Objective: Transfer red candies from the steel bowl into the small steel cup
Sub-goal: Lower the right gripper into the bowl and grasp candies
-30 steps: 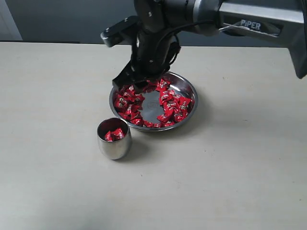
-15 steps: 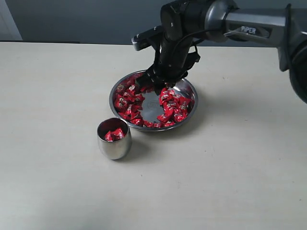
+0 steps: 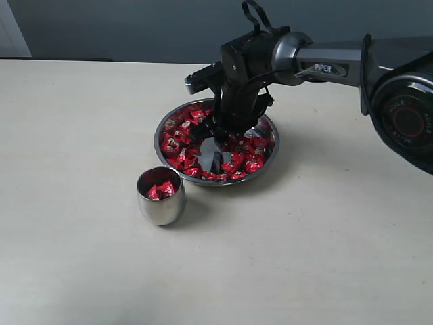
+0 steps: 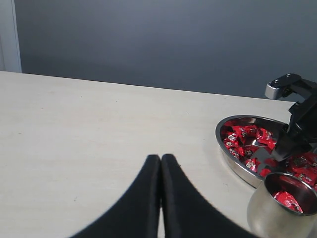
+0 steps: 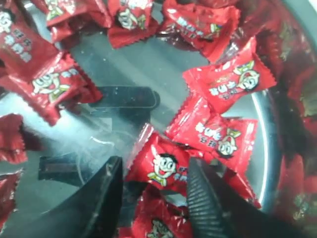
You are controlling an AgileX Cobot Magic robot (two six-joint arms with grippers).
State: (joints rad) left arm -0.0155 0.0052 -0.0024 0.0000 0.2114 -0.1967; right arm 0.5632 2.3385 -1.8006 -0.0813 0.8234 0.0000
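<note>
**Place:** a robot test bench in a lab-like room.

1. Table [image 3: 81, 257]: one broad, pale, matt top. It fills the whole lower part of the exterior view.
2. Wall [image 3: 101, 27]: flat, dark grey-blue and unpatterned, rising straight behind the table's far edge.
3. White strip [image 3: 9, 30]: an upright band at the wall's far left. I cannot tell whether it is a door frame or a panel.
4. My arm [image 3: 338, 61]: a grey and black machine limb lettered "PiPER", with a black cable [image 3: 256, 15] looped above the wrist. It reaches over the table.
5. Props: one steel bowl [image 3: 273, 145] holding red sweets [image 3: 247, 161] and one steel cup [image 3: 162, 203], close together on the table.
</note>
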